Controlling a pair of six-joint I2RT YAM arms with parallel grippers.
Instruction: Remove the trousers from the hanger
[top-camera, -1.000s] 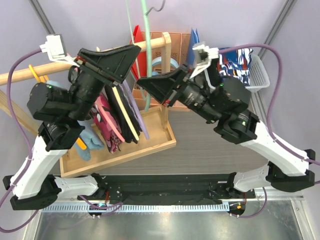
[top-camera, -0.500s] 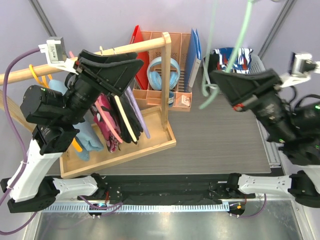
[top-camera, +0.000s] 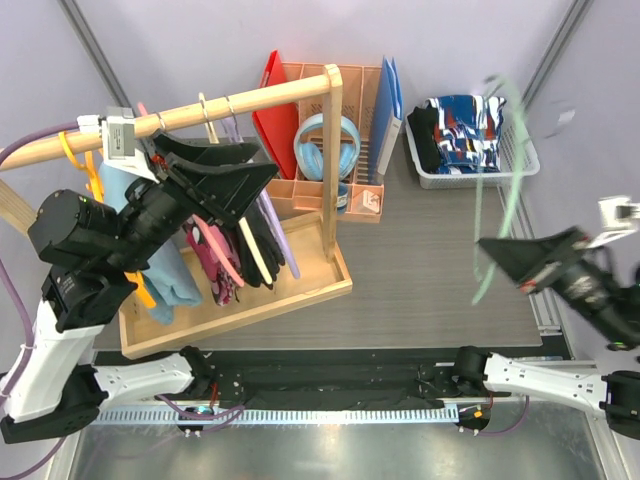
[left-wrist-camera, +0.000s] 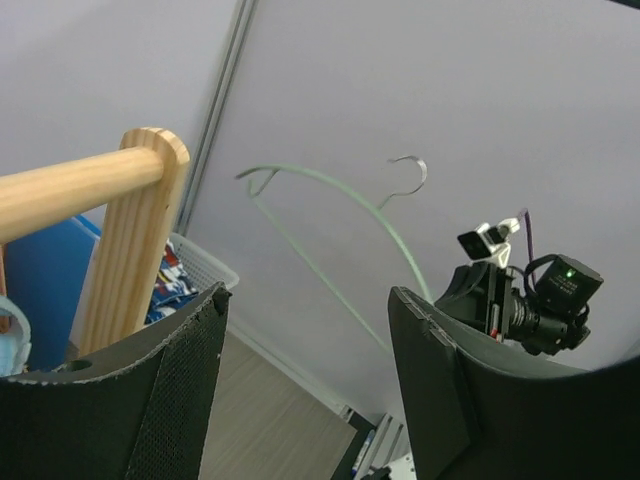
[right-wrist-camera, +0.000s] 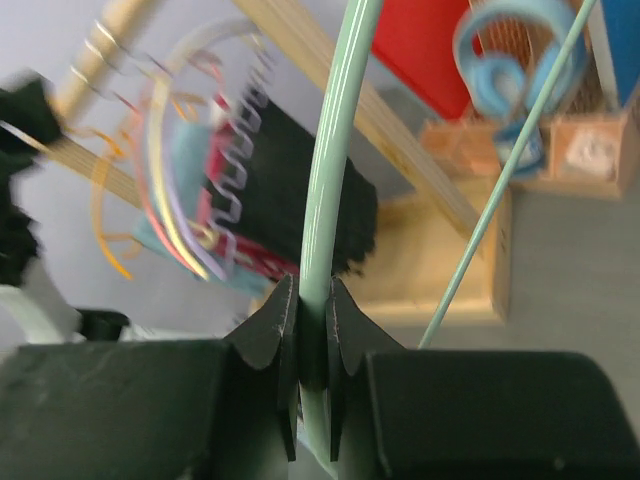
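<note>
**Apparently done: trousers off, hanger bare**

Both trousers lie folded in the basket (top-camera: 478, 177), black pair (top-camera: 424, 128) touching printed pair (top-camera: 470, 130). They sit well apart from the right claw (top-camera: 487, 250), farther out over the table than its tips.

That claw is pinched tight on the hanger (right-wrist-camera: 337, 130), its jaws nipping the green rod with no gap showing. Nothing hangs from the hanger: the left wrist view shows only bare wire and hook against the wall, and it blurs in the overhead view.

Across the table, the left claw (left-wrist-camera: 310, 385) stands wide and holds nothing, its fingers just under the rail (top-camera: 200, 108), with the other garments hanging below and behind them.

By my reading, the removal itself is finished, since cloth and hanger are apart. What seems left is small: set the hanger down somewhere and let go. Dark cloth hangs on the rack (top-camera: 333, 130) near the left claw; whether any of it is trousers I cannot tell.
</note>
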